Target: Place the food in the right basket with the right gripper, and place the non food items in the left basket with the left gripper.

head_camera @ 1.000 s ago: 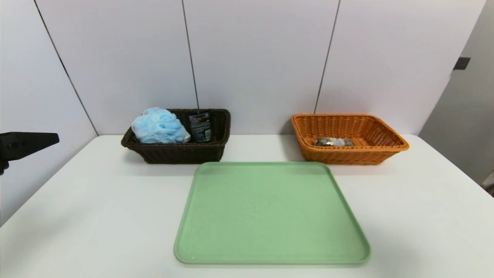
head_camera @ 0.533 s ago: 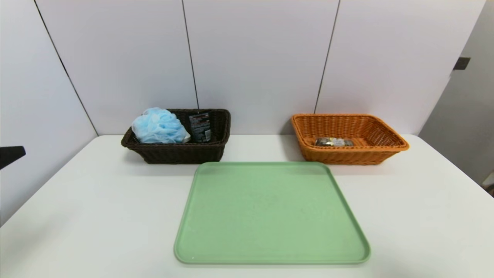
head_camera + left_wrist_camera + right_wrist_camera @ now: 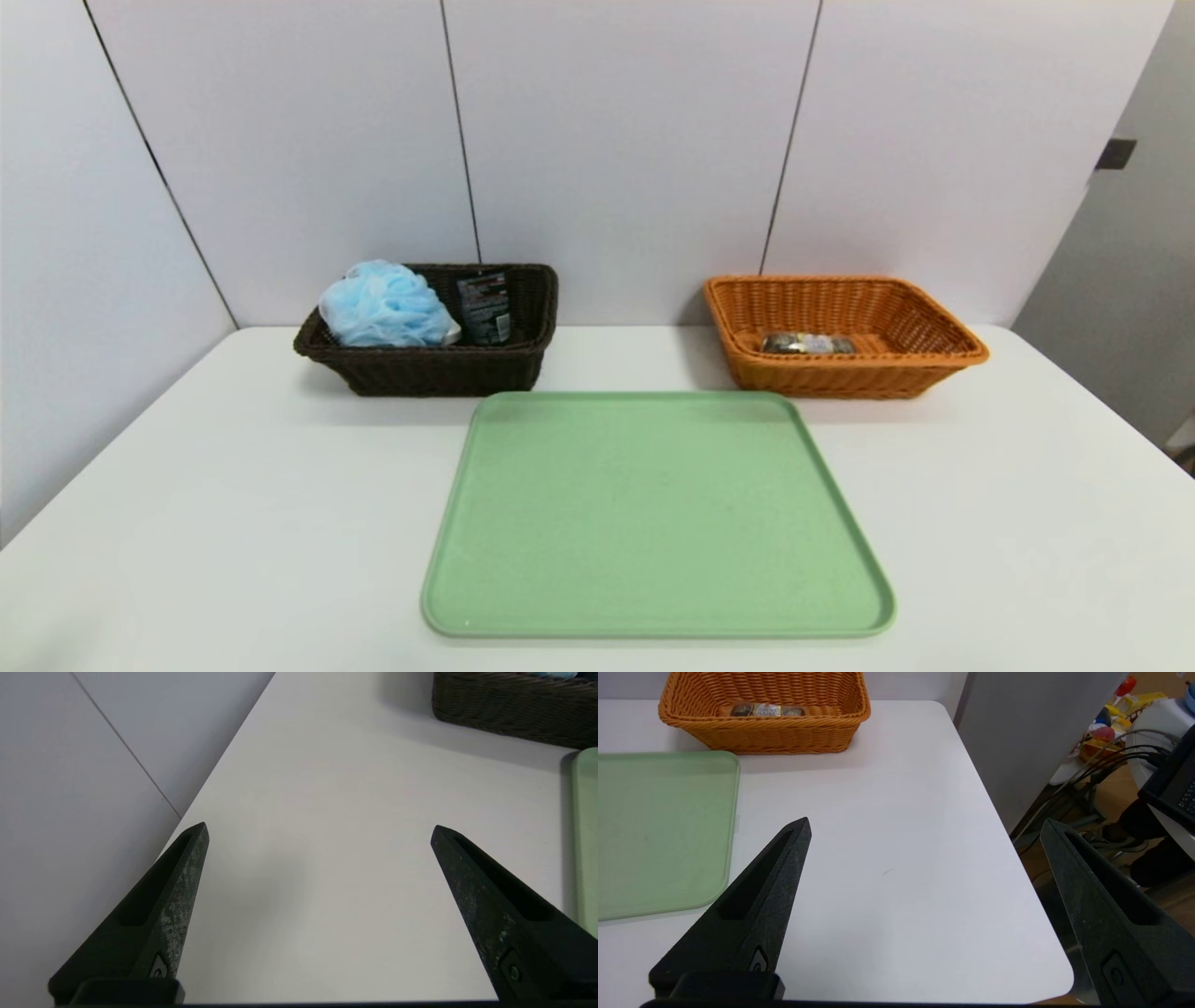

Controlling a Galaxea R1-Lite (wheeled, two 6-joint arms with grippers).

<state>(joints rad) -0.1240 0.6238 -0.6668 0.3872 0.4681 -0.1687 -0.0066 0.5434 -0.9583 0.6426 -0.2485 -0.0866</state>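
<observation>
The dark brown left basket (image 3: 439,366) holds a blue bath pouf (image 3: 385,305) and a dark bottle (image 3: 484,307). In the orange right basket (image 3: 845,373) lies a wrapped chocolate pack (image 3: 807,343), also seen as the pack (image 3: 761,710) in the right wrist view. The green tray (image 3: 653,513) has nothing on it. My left gripper (image 3: 319,830) is open over bare table near the left edge, empty. My right gripper (image 3: 924,826) is open over the table's right front corner, empty. Neither gripper shows in the head view.
The white table (image 3: 233,485) meets a panelled wall behind the baskets. Its right edge (image 3: 1017,858) drops off to a floor with cables and clutter. The left basket's wall (image 3: 514,704) and the tray's rim (image 3: 586,835) lie ahead of the left gripper.
The left gripper, seen at the head view's left edge one second ago, has drawn back out of that view. Baskets, tray and items have not moved.
</observation>
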